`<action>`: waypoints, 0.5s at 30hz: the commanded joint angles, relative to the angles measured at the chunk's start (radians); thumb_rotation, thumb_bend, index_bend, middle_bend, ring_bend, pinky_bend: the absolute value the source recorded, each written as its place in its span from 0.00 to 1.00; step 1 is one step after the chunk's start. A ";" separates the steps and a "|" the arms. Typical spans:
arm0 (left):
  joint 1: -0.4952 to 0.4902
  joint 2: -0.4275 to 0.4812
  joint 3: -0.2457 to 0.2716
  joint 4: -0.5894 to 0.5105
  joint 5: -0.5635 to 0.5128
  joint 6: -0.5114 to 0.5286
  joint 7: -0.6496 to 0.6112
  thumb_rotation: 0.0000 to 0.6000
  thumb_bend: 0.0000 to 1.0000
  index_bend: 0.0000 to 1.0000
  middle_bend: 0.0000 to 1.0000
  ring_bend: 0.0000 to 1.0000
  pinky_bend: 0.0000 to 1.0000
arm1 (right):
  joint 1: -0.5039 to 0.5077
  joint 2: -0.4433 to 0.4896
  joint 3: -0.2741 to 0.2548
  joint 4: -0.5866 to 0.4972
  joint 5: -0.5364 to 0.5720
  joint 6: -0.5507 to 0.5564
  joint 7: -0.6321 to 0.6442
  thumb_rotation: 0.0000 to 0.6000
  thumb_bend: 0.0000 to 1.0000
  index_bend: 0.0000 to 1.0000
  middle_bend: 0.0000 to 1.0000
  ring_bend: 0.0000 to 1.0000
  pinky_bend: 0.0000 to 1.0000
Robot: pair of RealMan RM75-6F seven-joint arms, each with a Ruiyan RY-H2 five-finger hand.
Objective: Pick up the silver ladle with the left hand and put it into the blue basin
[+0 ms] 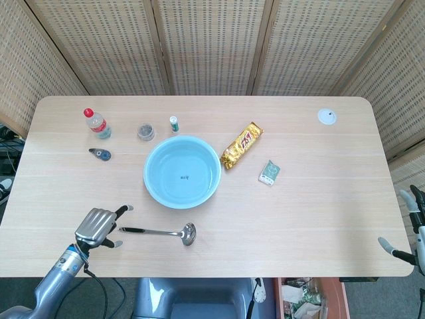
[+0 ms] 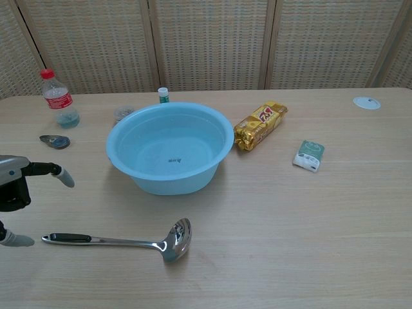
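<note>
Silver ladle (image 1: 162,232): flat on the desk (image 1: 319,219), lower centre of frame, black grip pointing left, bowl just below the blue basin (image 1: 182,171).
Left hand (image 1: 98,226): lower left, at the ladle's grip end, fingers spread, holding nothing; contact with the grip cannot be made out. Chest view cuts it off at the left edge.
Right hand (image 1: 406,229): lower right corner, mostly out of frame; fingers apart, nothing seen in them.
Blue basin: centre, nothing visible inside.
</note>
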 commanded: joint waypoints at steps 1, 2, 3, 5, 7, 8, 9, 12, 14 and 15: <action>-0.008 -0.035 -0.006 0.009 -0.042 -0.005 0.036 1.00 0.10 0.36 1.00 0.99 1.00 | -0.001 0.001 0.000 0.000 -0.001 0.001 0.003 1.00 0.00 0.00 0.00 0.00 0.00; -0.010 -0.047 -0.009 0.013 -0.056 -0.004 0.052 1.00 0.10 0.36 1.00 0.99 1.00 | -0.001 0.002 0.000 -0.001 -0.001 0.001 0.006 1.00 0.00 0.00 0.00 0.00 0.00; -0.012 -0.054 -0.011 0.015 -0.066 -0.004 0.063 1.00 0.11 0.37 1.00 0.99 1.00 | -0.001 0.003 -0.001 -0.001 -0.001 0.001 0.007 1.00 0.00 0.00 0.00 0.00 0.00; -0.018 -0.071 -0.013 0.021 -0.091 -0.009 0.081 1.00 0.15 0.38 1.00 0.99 1.00 | -0.001 0.004 -0.002 -0.001 -0.003 0.000 0.009 1.00 0.00 0.00 0.00 0.00 0.00; -0.022 -0.084 -0.011 0.031 -0.106 -0.012 0.094 1.00 0.20 0.39 1.00 0.99 1.00 | -0.001 0.005 -0.003 -0.001 -0.004 -0.002 0.011 1.00 0.00 0.00 0.00 0.00 0.00; -0.024 -0.089 -0.010 0.035 -0.112 -0.014 0.100 1.00 0.21 0.39 1.00 0.99 1.00 | -0.001 0.006 -0.003 -0.002 -0.003 -0.002 0.012 1.00 0.00 0.00 0.00 0.00 0.00; -0.025 -0.092 -0.010 0.037 -0.115 -0.015 0.102 1.00 0.23 0.39 1.00 0.99 1.00 | -0.001 0.006 -0.003 -0.002 -0.003 -0.003 0.013 1.00 0.00 0.00 0.00 0.00 0.00; -0.033 -0.109 -0.006 0.052 -0.136 -0.023 0.122 1.00 0.27 0.41 1.00 0.99 1.00 | -0.001 0.008 -0.003 -0.002 -0.002 -0.004 0.016 1.00 0.00 0.00 0.00 0.00 0.00; -0.039 -0.115 -0.003 0.055 -0.145 -0.028 0.131 1.00 0.29 0.42 1.00 0.99 1.00 | -0.001 0.009 -0.003 -0.002 -0.002 -0.004 0.019 1.00 0.00 0.00 0.00 0.00 0.00; -0.041 -0.119 -0.003 0.058 -0.147 -0.027 0.137 1.00 0.29 0.42 1.00 0.99 1.00 | -0.001 0.010 -0.003 -0.002 -0.002 -0.004 0.020 1.00 0.00 0.00 0.00 0.00 0.00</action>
